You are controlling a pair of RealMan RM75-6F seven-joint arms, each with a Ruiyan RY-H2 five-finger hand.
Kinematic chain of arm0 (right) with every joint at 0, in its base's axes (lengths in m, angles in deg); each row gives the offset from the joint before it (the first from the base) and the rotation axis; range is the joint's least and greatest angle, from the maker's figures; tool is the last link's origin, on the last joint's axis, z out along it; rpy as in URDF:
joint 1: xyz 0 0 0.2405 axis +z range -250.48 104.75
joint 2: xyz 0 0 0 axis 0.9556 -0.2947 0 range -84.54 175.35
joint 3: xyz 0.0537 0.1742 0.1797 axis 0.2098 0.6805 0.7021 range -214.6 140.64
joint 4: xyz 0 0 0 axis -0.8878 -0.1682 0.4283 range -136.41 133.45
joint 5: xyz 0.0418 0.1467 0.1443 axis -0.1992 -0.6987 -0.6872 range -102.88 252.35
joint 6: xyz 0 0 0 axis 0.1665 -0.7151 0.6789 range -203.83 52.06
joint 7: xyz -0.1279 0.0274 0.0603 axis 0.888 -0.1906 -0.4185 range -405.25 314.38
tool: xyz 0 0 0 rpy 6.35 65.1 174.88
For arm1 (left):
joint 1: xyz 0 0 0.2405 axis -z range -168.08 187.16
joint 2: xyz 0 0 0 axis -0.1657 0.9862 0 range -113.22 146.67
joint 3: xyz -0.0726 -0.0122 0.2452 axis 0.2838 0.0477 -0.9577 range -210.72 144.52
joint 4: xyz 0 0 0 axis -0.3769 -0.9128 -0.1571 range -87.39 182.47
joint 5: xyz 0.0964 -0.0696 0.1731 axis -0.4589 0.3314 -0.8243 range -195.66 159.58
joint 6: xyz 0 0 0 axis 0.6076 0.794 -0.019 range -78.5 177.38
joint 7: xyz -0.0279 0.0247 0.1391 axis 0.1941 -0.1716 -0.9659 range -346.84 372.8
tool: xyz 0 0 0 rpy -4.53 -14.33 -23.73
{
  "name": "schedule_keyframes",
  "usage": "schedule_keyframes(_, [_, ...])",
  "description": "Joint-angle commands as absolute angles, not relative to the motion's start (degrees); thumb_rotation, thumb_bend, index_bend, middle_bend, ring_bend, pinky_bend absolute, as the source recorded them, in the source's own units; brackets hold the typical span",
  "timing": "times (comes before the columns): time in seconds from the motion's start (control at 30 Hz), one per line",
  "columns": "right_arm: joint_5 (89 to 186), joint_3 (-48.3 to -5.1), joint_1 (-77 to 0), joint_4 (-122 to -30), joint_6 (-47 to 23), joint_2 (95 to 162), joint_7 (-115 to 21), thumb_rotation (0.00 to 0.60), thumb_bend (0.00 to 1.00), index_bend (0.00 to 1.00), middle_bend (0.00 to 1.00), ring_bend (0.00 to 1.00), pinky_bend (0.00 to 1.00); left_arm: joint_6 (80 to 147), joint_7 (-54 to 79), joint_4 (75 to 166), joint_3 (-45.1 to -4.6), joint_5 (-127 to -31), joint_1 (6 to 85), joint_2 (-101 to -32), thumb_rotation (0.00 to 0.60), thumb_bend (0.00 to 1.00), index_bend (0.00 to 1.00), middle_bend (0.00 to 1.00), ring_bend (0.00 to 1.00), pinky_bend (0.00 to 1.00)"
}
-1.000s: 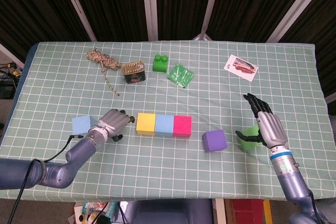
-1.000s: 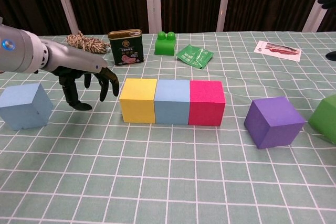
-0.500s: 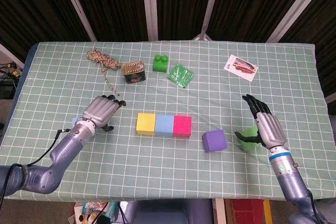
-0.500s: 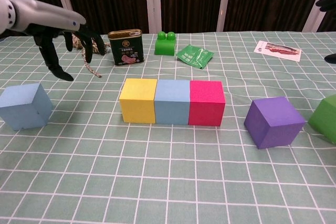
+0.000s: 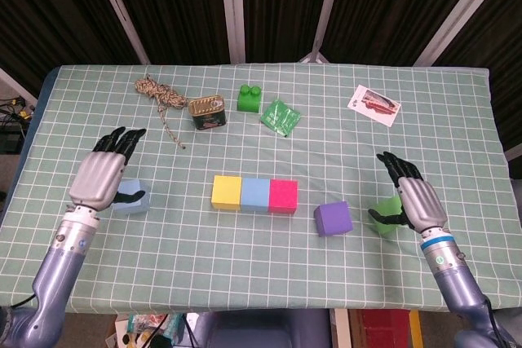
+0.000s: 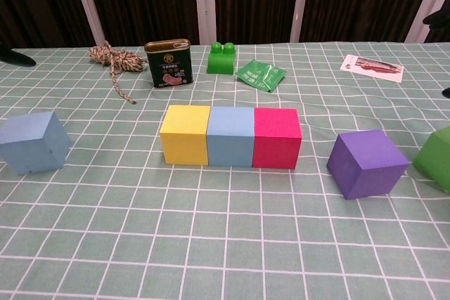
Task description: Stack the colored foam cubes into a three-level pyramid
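Note:
A yellow cube (image 5: 226,192) (image 6: 184,134), a light blue cube (image 5: 255,194) (image 6: 230,136) and a pink cube (image 5: 283,196) (image 6: 277,138) stand touching in a row at the table's middle. A purple cube (image 5: 333,218) (image 6: 367,162) sits to their right, tilted. A green cube (image 5: 387,216) (image 6: 436,159) lies further right, partly behind my right hand (image 5: 413,200), which is open beside it. Another light blue cube (image 5: 134,201) (image 6: 33,142) sits at the left, partly hidden by my open left hand (image 5: 102,174) raised above it.
Along the back lie a rope coil (image 5: 157,92), a green tin can (image 5: 207,112) (image 6: 169,63), a green toy brick (image 5: 249,99) (image 6: 223,58), a green packet (image 5: 280,116) (image 6: 260,75) and a printed card (image 5: 374,104) (image 6: 372,67). The table's front edge is well below the cubes.
My left hand has swung left and back from beside the yellow cube, now open over the left blue cube. The right hand has dropped slightly beside the green cube.

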State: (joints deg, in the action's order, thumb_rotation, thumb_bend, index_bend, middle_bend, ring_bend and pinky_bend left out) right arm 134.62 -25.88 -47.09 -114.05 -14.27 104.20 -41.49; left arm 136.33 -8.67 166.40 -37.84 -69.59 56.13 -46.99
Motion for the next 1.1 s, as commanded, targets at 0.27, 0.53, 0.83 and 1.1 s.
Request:
schedule_keyframes(0.27, [132.7,-28.8,-46.5,-112.9,-17.5,100.6,-36.8,0.600,0.25,0.00,0.00,0.00,0.00,147.7,-8.0,166.4,-41.4,-83.2,44.6,-49.1,0.600,0.06,0.00,0.07,0.01,0.08])
schedule_keyframes(0.53, [135.6,-31.0,-47.6,-112.1,-17.9,98.7,-36.1,0.600,0.25,0.00,0.00,0.00,0.00,148.3,-9.0,166.4,-39.9,-87.3,40.7,-49.2,0.600,0.06,0.00,0.07,0.01,0.08])
schedule_keyframes(0.83, [138.1,-32.8,-46.4,-108.2,-20.9,100.3,-34.4,0.600,0.25,0.00,0.00,0.00,0.00,145.3,-10.0,166.1,-38.3,-89.2,38.5,-49.0,0.600,0.06,0.00,0.07,0.01,0.08])
schedule_keyframes(1.1, [141.6,-34.9,-45.7,-99.5,-24.9,105.0,-36.5,0.600,0.25,0.00,0.06,0.02,0.00,143.6,-10.3,166.1,-36.4,-89.9,37.0,-48.8,0.600,0.06,0.00,0.07,0.01,0.08])
